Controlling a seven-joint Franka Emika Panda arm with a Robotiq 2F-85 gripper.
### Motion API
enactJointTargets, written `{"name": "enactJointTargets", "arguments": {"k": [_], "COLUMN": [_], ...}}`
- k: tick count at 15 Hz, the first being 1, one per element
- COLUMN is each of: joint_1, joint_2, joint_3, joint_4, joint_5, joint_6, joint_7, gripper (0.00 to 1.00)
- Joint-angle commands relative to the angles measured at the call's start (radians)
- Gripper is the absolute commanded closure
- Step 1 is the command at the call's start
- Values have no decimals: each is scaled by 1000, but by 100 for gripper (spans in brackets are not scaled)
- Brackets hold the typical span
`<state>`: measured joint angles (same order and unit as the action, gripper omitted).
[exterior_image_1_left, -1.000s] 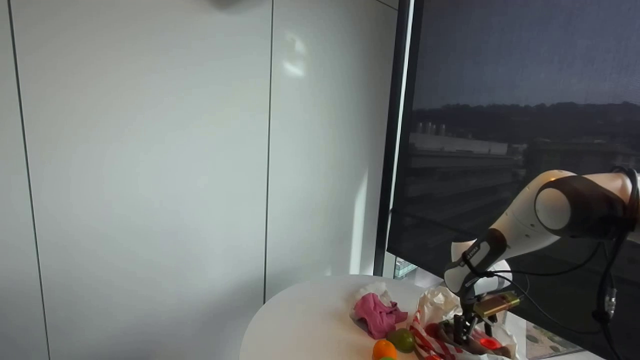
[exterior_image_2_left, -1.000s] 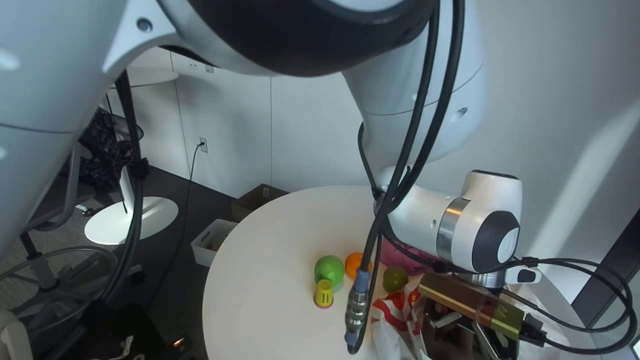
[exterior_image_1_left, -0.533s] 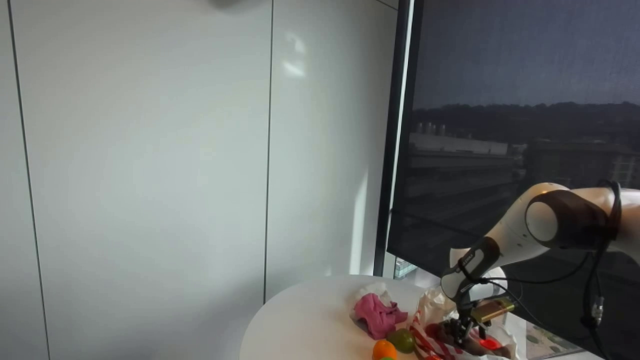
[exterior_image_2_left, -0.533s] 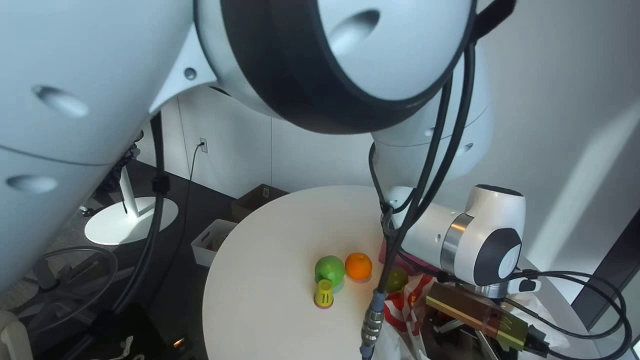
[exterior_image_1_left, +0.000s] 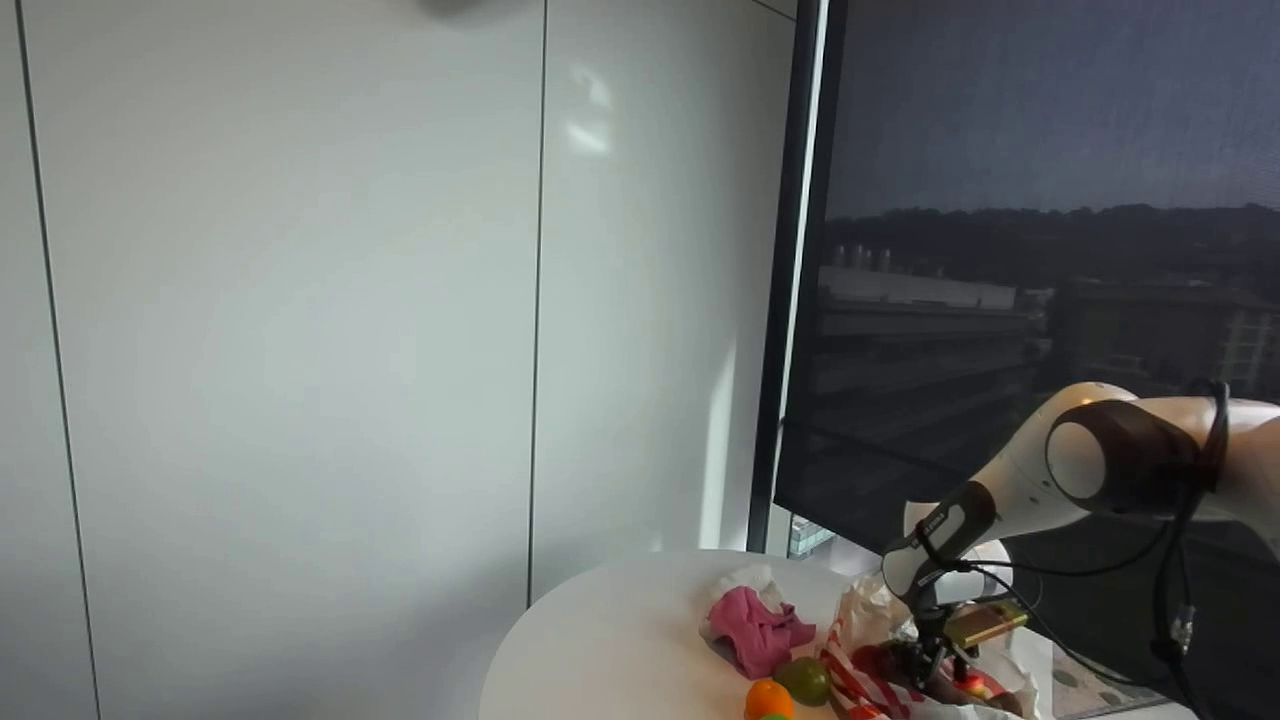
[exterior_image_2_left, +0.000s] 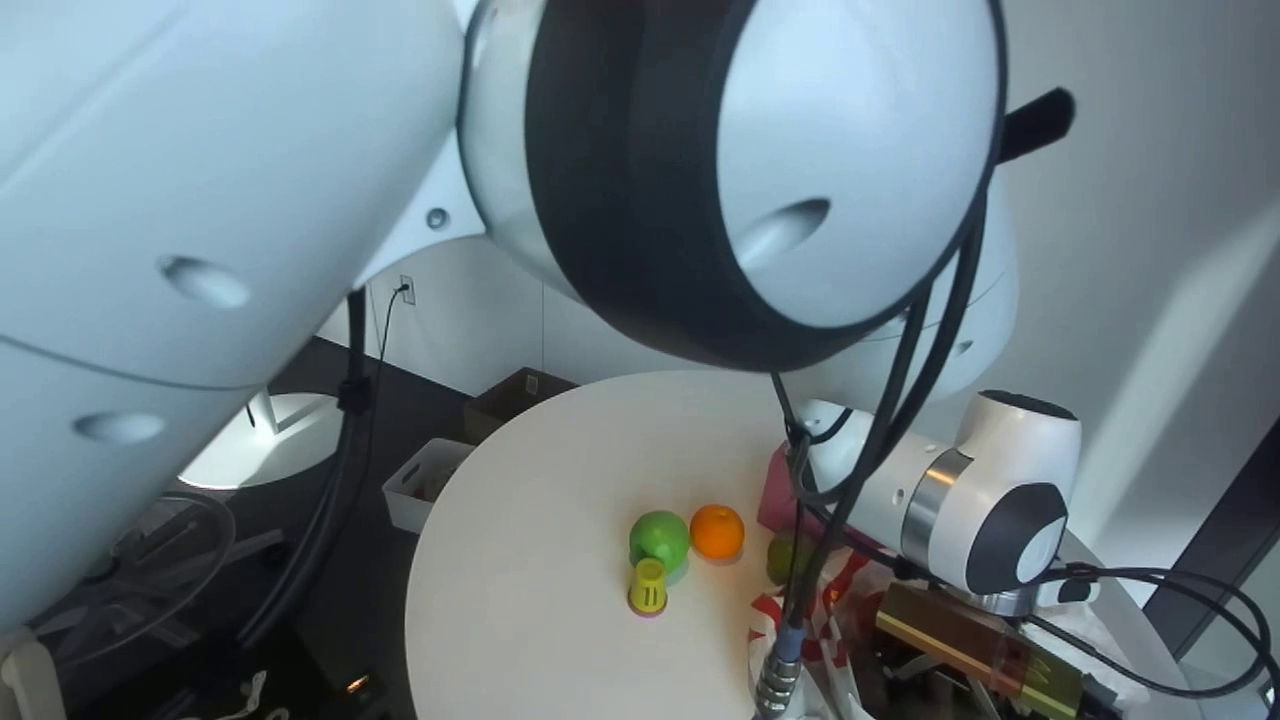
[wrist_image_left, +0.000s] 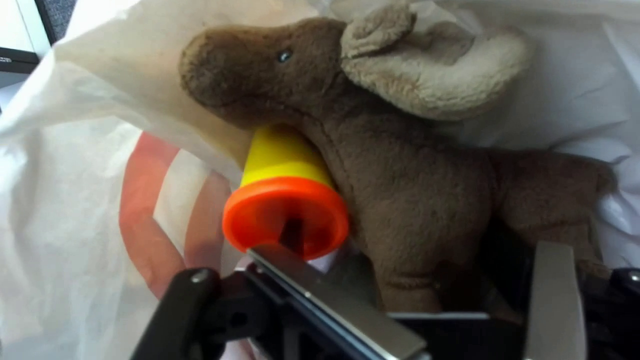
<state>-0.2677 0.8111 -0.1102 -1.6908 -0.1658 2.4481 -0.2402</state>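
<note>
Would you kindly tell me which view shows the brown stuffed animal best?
The wrist view: the brown stuffed animal fills much of it, eye clear, with the gripper overlapping its lower part. Both exterior views show at most brown patches in the bag.

a brown plush moose (wrist_image_left: 415, 195) is shown in profile in a white bag (wrist_image_left: 75, 200) printed with red. a yellow cup (wrist_image_left: 282, 160) with an orange rim (wrist_image_left: 280, 185) is tucked under its chin. the gripper (wrist_image_left: 410, 257) is spread over the moose's legs; the rim is overlapped by one finger (wrist_image_left: 337, 300), contact being unclear.
</note>
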Motion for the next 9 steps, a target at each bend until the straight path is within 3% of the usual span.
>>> {"name": "enactJointTargets", "arguments": {"k": [1,6,9], "joint_1": [-39,-48,-23], "joint_2": [26,2,-45], "joint_3": [26,29,12], "joint_4": [60,59,39], "joint_5": [42,62,34], "joint_6": [-33,-62,-103], "joint_7": [-57,-73,-69], "gripper": [41,79,88]}}
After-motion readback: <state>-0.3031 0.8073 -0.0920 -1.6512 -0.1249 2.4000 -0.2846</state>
